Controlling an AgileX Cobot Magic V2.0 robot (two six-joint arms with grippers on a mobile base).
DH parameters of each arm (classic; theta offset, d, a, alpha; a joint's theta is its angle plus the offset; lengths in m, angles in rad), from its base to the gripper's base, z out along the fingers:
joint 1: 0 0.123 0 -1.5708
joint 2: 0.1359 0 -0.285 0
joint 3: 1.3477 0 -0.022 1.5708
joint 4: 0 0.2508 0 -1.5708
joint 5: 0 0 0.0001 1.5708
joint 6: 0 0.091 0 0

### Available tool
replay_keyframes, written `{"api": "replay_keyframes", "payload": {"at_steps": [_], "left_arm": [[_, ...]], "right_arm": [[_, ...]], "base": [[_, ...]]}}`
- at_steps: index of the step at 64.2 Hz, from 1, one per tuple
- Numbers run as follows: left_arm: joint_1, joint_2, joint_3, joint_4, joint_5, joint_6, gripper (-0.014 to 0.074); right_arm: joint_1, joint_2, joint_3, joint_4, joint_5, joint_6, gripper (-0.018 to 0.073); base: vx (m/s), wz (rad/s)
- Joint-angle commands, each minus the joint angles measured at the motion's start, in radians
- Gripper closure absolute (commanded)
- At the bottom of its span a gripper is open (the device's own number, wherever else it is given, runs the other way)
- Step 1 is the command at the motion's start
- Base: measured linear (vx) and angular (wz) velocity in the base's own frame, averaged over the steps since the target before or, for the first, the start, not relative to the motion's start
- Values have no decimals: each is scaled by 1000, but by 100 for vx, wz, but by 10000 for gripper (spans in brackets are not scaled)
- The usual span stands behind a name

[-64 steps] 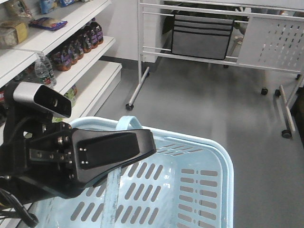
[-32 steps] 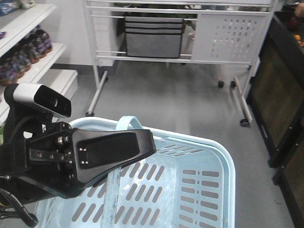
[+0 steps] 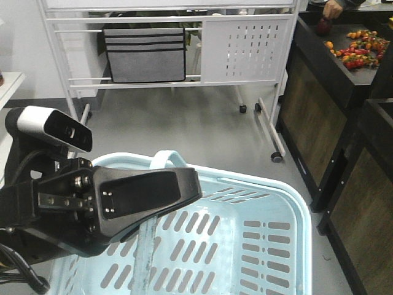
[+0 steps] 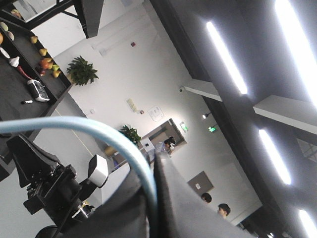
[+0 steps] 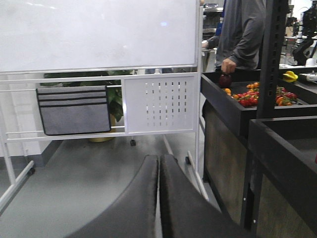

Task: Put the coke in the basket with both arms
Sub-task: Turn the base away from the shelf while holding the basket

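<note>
— Where's the basket (image 3: 303,246)?
— Low in the front view, light blue with slotted walls, and grey floor (image 3: 184,129) beyond it. Whether it sits on the floor or hangs above it, I can't tell.
— And the left pincer (image 3: 187,187)?
— Black and boxy, with a silver camera bar (image 3: 52,128) on top. It's over the basket's near left part, clenched on the handle (image 4: 74,124). The left wrist view shows that blue arc running in between its fingers.
— The right pincer (image 5: 159,161)?
— Clenched too, its two fingers pressed flat together with nothing between them. It faces a white board on a wheeled frame (image 5: 99,34) that has a grey pouch (image 5: 74,110) hung on it.
— Anything to its right?
— A black table (image 5: 223,106) carrying red and orange fruit (image 5: 252,96), and a person in grey (image 5: 242,34) behind it.
— The can?
— Where it is, I can't tell.
</note>
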Motion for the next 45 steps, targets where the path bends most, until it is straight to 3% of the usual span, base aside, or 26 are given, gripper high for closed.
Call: {"api": "replay_keyframes", "payload": {"at_steps": [1,45], "left_arm": [[-7,-23,-25,-72,-169,5,604],[-7,-23,-25,-72,-169,5,604]], "right_arm": [[-3,-13,6,-4,-75,0,564],[-3,-13,6,-4,-75,0,564]], "base": [[20,-19],[26,-2]]}}
